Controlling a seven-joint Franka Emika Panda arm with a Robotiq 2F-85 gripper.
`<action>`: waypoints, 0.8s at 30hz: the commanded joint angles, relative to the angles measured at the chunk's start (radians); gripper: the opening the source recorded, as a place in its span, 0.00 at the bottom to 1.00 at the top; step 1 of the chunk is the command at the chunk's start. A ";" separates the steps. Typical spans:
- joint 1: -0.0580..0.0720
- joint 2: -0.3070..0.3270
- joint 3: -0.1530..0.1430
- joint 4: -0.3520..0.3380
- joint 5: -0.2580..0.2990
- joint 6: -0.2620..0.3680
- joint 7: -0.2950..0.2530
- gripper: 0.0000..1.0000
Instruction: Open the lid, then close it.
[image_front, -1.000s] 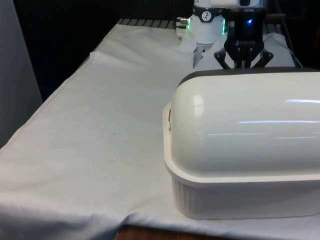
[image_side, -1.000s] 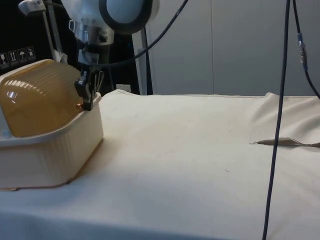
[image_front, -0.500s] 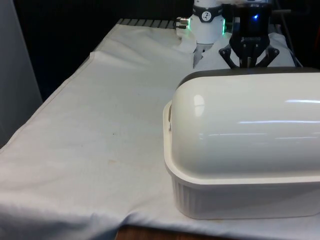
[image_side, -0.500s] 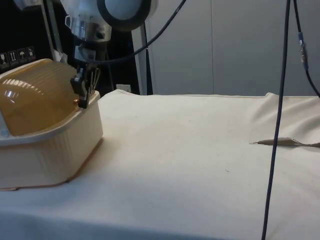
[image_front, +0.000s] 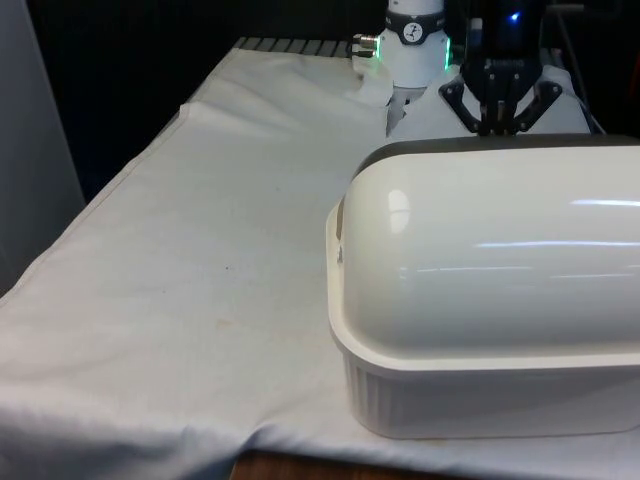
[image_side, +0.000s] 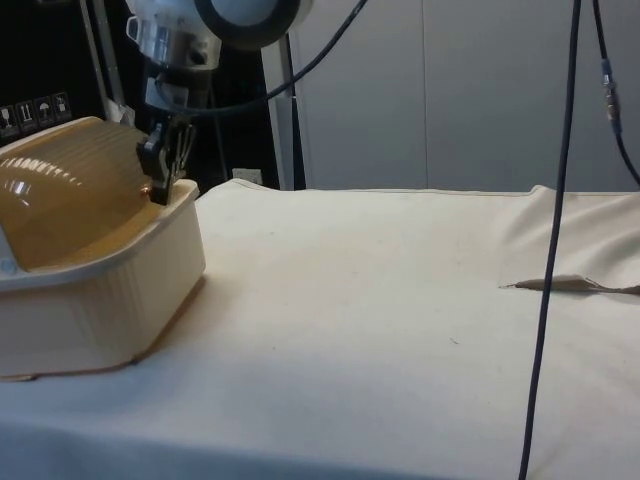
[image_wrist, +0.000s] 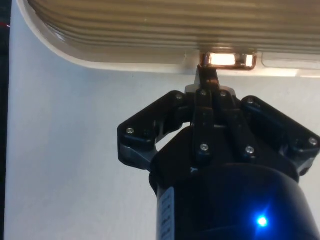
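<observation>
where the lid (image_side: 70, 190) meets its handle (image_wrist: 227, 60), the gripper (image_wrist: 207, 80) touches it.

The bread box (image_front: 480, 400) has a cream, ribbed base and a glossy cream lid (image_front: 490, 250) with a dark far edge. The cloth (image_front: 220, 250) under it is plain white. Behind the box, the gripper (image_front: 497, 125) is black.

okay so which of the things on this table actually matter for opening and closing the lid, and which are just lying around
Part of the job:
- bread box, cream base
- its rolling lid, amber and ribbed in the side view
- lid handle
- gripper, fingers together at the handle

Just there:
- white cloth over the table
- hanging cable
- folded corner of cloth
</observation>
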 joint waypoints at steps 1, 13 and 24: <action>0.000 -0.001 0.000 0.000 0.000 0.001 -0.002 0.00; 0.000 -0.022 -0.002 0.009 -0.005 0.027 -0.020 0.00; 0.001 -0.029 -0.002 0.021 -0.006 0.053 -0.031 0.00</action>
